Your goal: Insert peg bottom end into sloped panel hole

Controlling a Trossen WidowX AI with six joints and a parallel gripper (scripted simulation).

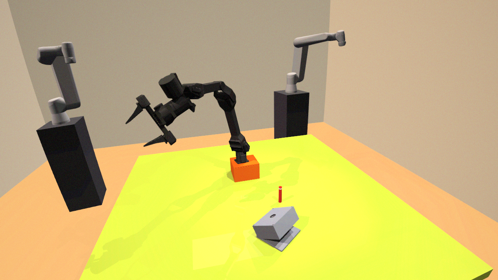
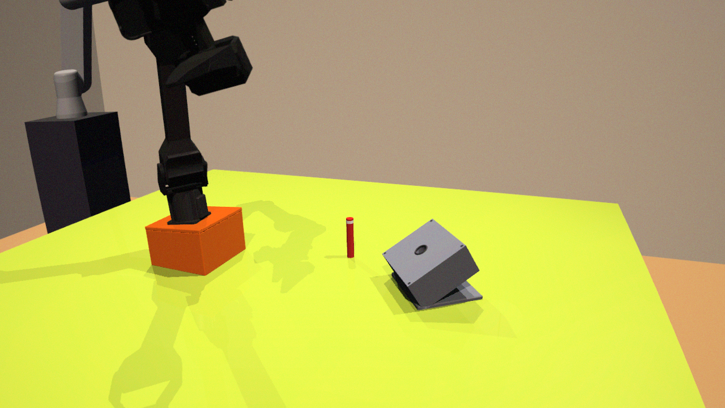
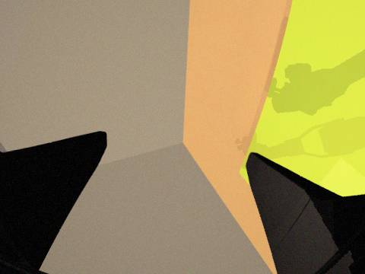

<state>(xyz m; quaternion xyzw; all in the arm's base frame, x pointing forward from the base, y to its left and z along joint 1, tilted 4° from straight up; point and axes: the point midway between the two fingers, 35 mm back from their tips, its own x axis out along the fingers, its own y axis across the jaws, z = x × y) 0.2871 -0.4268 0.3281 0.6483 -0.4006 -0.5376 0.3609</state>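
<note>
A red round peg (image 1: 279,195) (image 2: 350,241) with a white band near its top stands upright on the yellow-green table, between the orange base block and the panel. The grey sloped panel (image 1: 268,223) (image 2: 435,241) is a tilted box on a thin base plate. Its face has one round dark hole (image 1: 273,216) (image 2: 420,249). My gripper (image 1: 135,135) (image 3: 178,149) is open with nothing between its fingers. It hangs high in the air, far left of the peg and panel in the top view. The wrist view shows neither peg nor panel.
My arm stands on an orange block (image 1: 246,173) (image 2: 222,246) on the yellow-green mat (image 1: 167,195) (image 2: 304,330). A grey arm on a dark pedestal (image 1: 71,167) stands at the left. Another stands on a dark pedestal (image 1: 295,114) (image 2: 76,167) behind. Walls rise beyond the table.
</note>
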